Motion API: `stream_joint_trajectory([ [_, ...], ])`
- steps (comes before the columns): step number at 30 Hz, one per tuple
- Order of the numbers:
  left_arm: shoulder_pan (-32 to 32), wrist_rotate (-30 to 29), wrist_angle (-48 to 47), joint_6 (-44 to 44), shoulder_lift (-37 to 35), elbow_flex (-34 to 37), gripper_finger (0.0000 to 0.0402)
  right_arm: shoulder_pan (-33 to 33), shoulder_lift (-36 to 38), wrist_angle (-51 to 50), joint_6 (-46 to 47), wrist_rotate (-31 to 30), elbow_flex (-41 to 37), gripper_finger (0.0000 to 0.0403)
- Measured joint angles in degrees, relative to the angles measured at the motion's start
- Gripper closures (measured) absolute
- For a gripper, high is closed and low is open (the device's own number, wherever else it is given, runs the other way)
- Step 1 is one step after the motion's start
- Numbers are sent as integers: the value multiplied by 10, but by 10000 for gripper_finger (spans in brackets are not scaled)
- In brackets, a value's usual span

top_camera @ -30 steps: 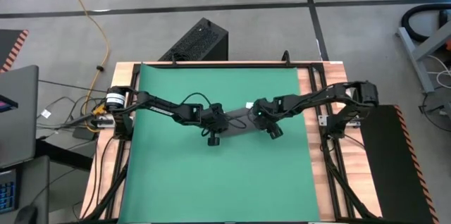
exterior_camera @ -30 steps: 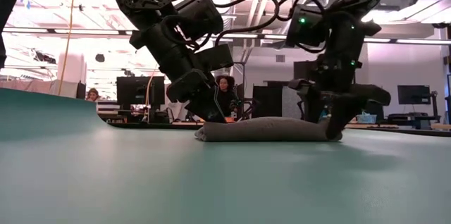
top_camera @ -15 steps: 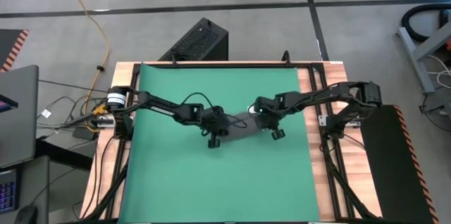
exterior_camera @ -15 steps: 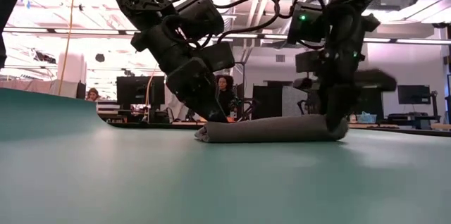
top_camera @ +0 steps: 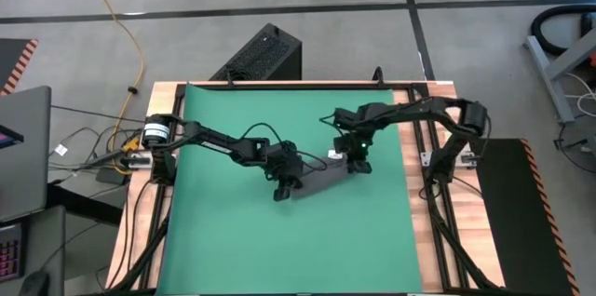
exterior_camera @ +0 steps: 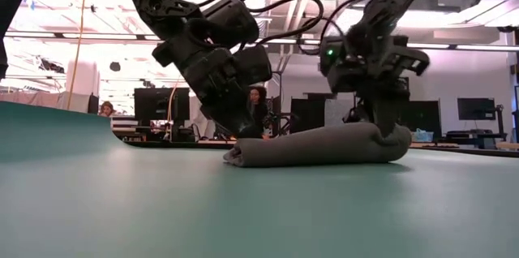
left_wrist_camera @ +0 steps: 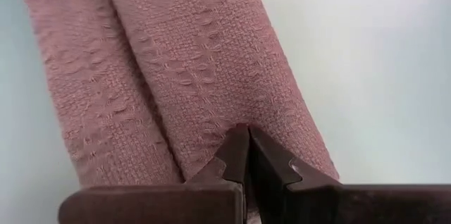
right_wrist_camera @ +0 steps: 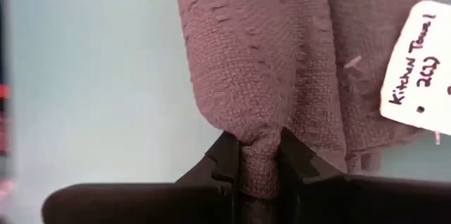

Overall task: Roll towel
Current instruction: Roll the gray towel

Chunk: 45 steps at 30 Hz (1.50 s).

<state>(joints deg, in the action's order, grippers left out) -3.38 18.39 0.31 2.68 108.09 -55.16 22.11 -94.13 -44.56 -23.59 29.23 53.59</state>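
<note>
While the towel [top_camera: 318,176] lies rolled into a long bundle near the middle of the green mat [top_camera: 223,240], both grippers work at its two ends. In the high view the roll runs slantwise, one end nearer the left arm, the other under the right arm. The left gripper [left_wrist_camera: 246,155] has its jaws fully together — its fingertips press against the cloth at the roll's end, with nothing seen caught between them. The right gripper [right_wrist_camera: 258,155] is nearly closed, pinching a small fold of the towel between its fingers [right_wrist_camera: 224,155]; the cloth bulges up from that pinch. Just beside this end a white tag [right_wrist_camera: 416,76] with handwriting hangs from the towel's edge. From table height, the roll [exterior_camera: 320,146] rests on the mat, thicker at the end held by the right gripper [exterior_camera: 388,128] and tapering toward the left gripper [exterior_camera: 239,128]. Behind the table, a person [exterior_camera: 258,108] sits among monitors in the room.
</note>
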Motion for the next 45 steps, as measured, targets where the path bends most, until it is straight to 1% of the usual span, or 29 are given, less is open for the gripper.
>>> stream_joint_trajectory([
  [4,0,52,-6,11,0,1,401,16,-36,-27,22,89,36,341],
  [7,0,67,-8,17,0,1,401,28,-54,-67,24,124,69,341],
  [11,0,75,-7,29,0,1,401,45,-87,-117,31,136,107,341],
  [15,0,119,-7,42,1,1,401,56,-128,-159,40,145,137,341],
  [18,2,147,-6,53,1,2,402,57,-159,-161,41,145,149,341],
  [22,4,153,-13,65,3,3,402,58,-194,-159,48,147,170,341],
  [26,7,148,-12,55,1,2,402,59,-213,-176,57,157,194,341],
  [28,12,144,-6,58,1,2,401,59,-214,-184,53,138,205,341],
  [29,16,139,-1,60,-4,2,402,58,-214,-184,53,126,207,341],
  [32,31,87,-10,56,-35,0,402,59,-214,-184,49,122,210,341],
  [36,35,60,-63,77,-86,0,401,58,-214,-183,47,120,210,341],
  [38,45,15,-87,81,-118,-1,402,57,-214,-182,42,120,210,341],
  [40,54,-40,-99,67,-144,-1,402,57,-214,-182,40,120,210,341],
  [43,68,-162,-94,34,-161,0,402,57,-214,-179,36,120,210,341],
  [44,69,-188,-78,22,-161,0,402,57,-214,-177,36,120,210,341],
  [45,69,-193,-67,7,-161,0,402,57,-214,-177,36,121,210,341],
])
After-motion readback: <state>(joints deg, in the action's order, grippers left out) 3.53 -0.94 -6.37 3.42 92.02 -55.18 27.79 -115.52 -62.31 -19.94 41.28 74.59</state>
